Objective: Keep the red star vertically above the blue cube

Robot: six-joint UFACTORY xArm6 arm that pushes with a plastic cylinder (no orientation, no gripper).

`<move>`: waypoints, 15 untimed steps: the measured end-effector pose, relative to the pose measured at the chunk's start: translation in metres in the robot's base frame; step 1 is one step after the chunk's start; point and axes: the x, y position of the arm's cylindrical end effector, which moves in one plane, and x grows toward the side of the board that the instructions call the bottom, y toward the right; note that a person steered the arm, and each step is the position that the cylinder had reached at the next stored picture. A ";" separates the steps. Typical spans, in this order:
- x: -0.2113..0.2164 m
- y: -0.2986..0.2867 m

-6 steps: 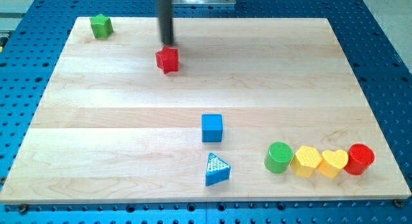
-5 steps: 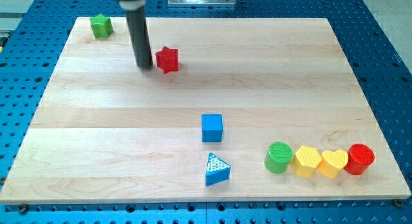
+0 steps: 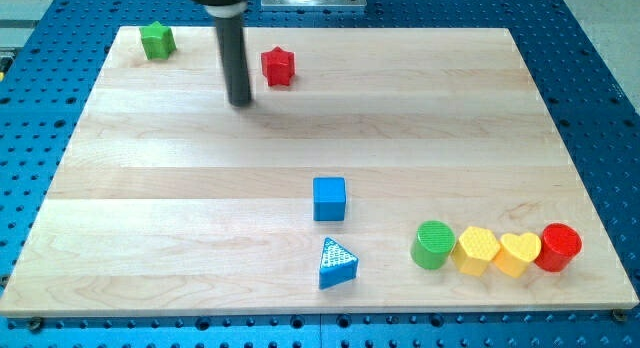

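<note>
The red star (image 3: pixel 278 66) lies near the view's top, left of centre. The blue cube (image 3: pixel 329 199) sits lower, near the board's middle, a little right of the star. My tip (image 3: pixel 240 101) rests on the board just below and to the left of the red star, a short gap apart from it.
A green star (image 3: pixel 156 39) lies at the top left corner. A blue triangle (image 3: pixel 336 264) sits below the blue cube. At the bottom right stand a green cylinder (image 3: pixel 433 245), a yellow hexagon (image 3: pixel 476 250), a yellow heart (image 3: pixel 519 253) and a red cylinder (image 3: pixel 559 247) in a row.
The red star has slid up and to the right. My tip moved from above the star round to its left, and now sits lower left of it.
</note>
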 end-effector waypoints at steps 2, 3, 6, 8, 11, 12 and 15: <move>-0.122 0.081; -0.064 0.044; -0.031 0.107; -0.085 0.053; -0.099 0.113; -0.054 0.090; -0.061 0.130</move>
